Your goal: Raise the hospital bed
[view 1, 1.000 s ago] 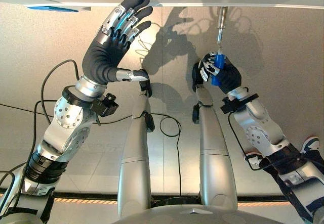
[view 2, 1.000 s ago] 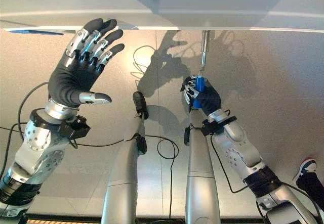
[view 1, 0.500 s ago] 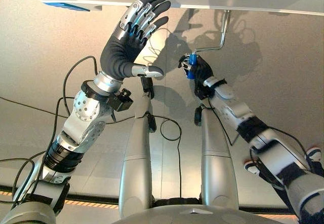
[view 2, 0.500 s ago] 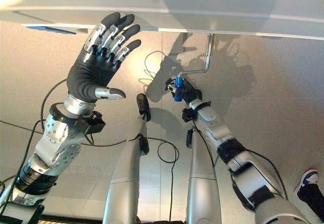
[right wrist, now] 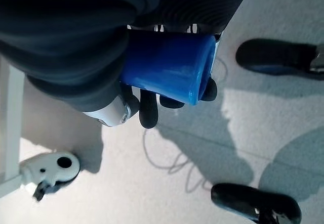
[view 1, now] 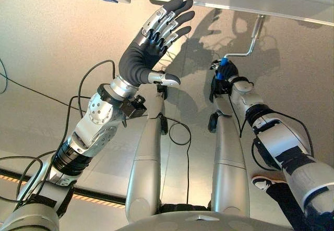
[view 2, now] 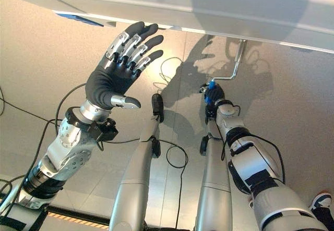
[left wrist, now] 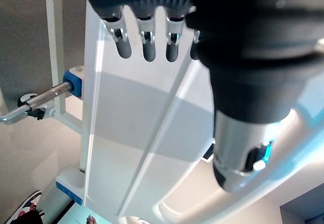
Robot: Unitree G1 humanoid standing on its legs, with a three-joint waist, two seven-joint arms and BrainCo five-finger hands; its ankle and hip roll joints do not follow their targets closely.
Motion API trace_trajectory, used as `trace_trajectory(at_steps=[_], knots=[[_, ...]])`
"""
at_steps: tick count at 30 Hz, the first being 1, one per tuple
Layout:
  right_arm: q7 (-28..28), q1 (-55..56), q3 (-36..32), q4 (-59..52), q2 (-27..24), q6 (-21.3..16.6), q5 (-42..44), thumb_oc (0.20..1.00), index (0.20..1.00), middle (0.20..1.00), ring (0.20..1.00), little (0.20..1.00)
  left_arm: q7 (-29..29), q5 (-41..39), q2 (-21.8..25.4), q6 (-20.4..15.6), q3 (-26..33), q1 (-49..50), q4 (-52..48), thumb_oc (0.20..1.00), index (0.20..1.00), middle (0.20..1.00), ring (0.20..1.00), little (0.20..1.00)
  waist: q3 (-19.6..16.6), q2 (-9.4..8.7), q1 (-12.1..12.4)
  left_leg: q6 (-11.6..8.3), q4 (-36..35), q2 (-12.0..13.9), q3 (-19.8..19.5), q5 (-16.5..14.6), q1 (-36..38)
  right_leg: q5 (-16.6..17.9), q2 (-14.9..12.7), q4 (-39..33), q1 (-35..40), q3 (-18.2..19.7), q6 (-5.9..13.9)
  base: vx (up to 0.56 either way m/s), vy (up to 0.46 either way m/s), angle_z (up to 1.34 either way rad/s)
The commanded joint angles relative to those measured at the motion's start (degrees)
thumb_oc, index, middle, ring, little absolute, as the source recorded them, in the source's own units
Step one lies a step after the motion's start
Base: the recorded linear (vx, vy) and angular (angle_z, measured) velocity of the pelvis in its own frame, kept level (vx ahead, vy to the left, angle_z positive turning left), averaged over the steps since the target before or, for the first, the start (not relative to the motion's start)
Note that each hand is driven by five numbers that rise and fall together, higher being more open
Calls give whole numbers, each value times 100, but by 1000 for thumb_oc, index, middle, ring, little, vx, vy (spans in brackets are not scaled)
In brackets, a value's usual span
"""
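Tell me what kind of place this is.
Probably a hospital room or a mock ward. A white bed end stands over a smooth pale floor, a metal crank with a blue grip sits in the right robot hand, and a bed caster rests on the floor.

Pale speckled floor (view 1: 52,38) under the white bed frame (view 2: 172,4); dark shoes (right wrist: 276,57) on it

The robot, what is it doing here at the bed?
The robot is working the metal crank that hangs under the white bed frame. Its right hand is curled round the crank's blue handle, with the arm stretched forward to it. The left hand is raised with straight fingers, its fingertips up at the frame's edge; whether they touch it is hard to tell. A person's shoe shows on the floor nearby.
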Motion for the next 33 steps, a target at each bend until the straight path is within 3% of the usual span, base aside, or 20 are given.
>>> trace_trajectory(at_steps=[1,13,20,23,24,25,26,28,33], knots=[[-304,228,-227,373,-1056,41,82,200,200,200,200,200,-98,-15,-33,-232,57,-78,-548,1000,1000,1000,1000,1000,-102,357,-181,2,680,-56,82,-760,76,359,92,-578,299,-182,450,5,2,4],[-586,888,-1130,882,-2320,52,456,200,200,200,200,200,-98,69,355,-282,47,-117,-504,1000,1000,1000,1000,1000,-102,349,-311,11,704,-68,108,-811,125,298,86,-511,303,-151,454,1,0,1],[-960,1580,-1868,122,-2560,-415,1082,200,200,200,200,200,55,125,429,-350,338,56,-500,1000,1000,1000,1000,1000,-102,197,-507,-5,650,-55,129,-824,244,292,103,-547,395,-143,462,3,-5,3],[-1248,1878,-2089,-805,-2449,-698,1041,200,200,200,200,200,104,159,375,-360,514,212,-543,1000,1000,1000,1000,1000,-102,153,-557,-7,623,-50,136,-817,275,296,108,-565,416,-141,472,1,1,1],[-1484,2521,-2307,-2602,-2229,-1059,684,200,200,200,200,200,147,224,309,-357,766,398,-578,1000,1000,1000,1000,1000,-102,101,-637,2,624,-48,145,-809,261,306,130,-565,390,-114,476,0,0,0],[-1495,2865,-2431,-3581,-2094,-1299,520,200,200,200,200,200,173,288,278,-366,927,470,-597,1000,1000,1000,1000,1000,-102,72,-698,9,622,-43,144,-810,246,313,143,-563,361,-98,479,4,5,-7],[-1568,2988,-2500,-3726,-2044,-1251,447,200,200,200,200,200,175,291,290,-356,908,490,-618,1000,1000,1000,1000,1000,-102,56,-680,10,624,-47,145,-810,269,307,139,-554,380,-96,480,1,-5,-9],[-1375,3633,-2875,-5840,-1631,-1798,208,200,200,200,200,200,181,352,224,-375,1157,607,-622,1000,1000,1000,1000,1000,-102,-28,-819,22,601,-34,153,-805,264,309,156,-570,380,-74,488,-2,-5,-11],[-793,4307,-3066,-7759,-1055,-1992,245,200,200,200,200,200,101,342,198,-319,1501,1025,-544,1000,1000,1000,1000,1000,-102,-147,-931,37,588,-8,181,-799,341,321,168,-581,464,-75,486,-5,-6,-6]])
